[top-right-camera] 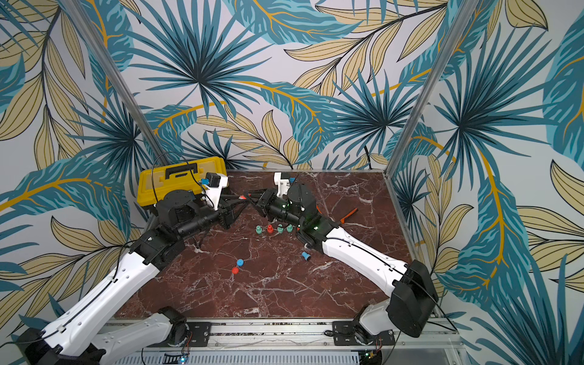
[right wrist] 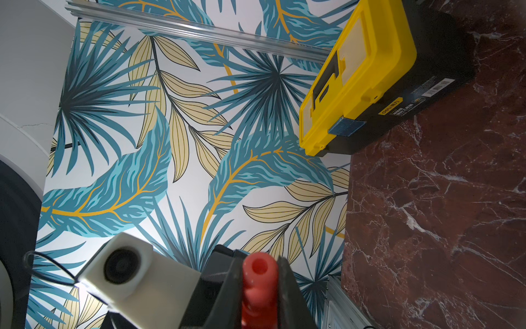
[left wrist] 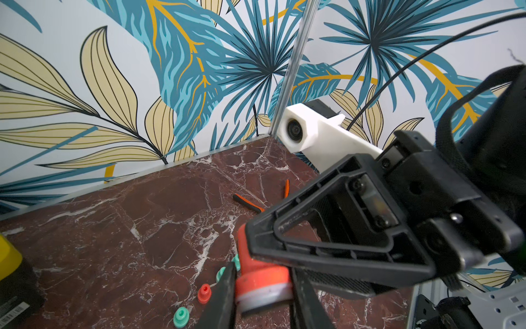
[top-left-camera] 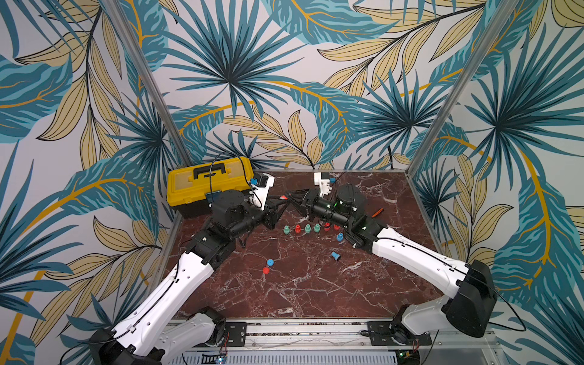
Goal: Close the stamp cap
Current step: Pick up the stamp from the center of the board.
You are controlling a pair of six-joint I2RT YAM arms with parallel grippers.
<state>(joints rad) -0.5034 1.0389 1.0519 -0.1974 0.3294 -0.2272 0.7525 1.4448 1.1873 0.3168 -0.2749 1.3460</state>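
Two grippers grasp one red stamp (left wrist: 260, 277) in mid-air
Its wide white-rimmed end sits pinched in the left gripper (left wrist: 263, 284), its narrow stem in the right gripper (right wrist: 259, 262), above the marble table (top-left-camera: 316, 284)

**Bright, even light**

Both top views: diffuse light fr. above, faint shadows on dark red marble worktop (top-left-camera: 284, 294). Right wrist view: near red plastic stamp (right wrist: 259, 284) out of focus; yellow plastic toolbox (right wrist: 370, 57) sharp, brightly lit.

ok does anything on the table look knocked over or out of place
One blue stamp lies tipped on its side, apart from the row of stamps standing upright farther back. Nothing looks spilled or broken.
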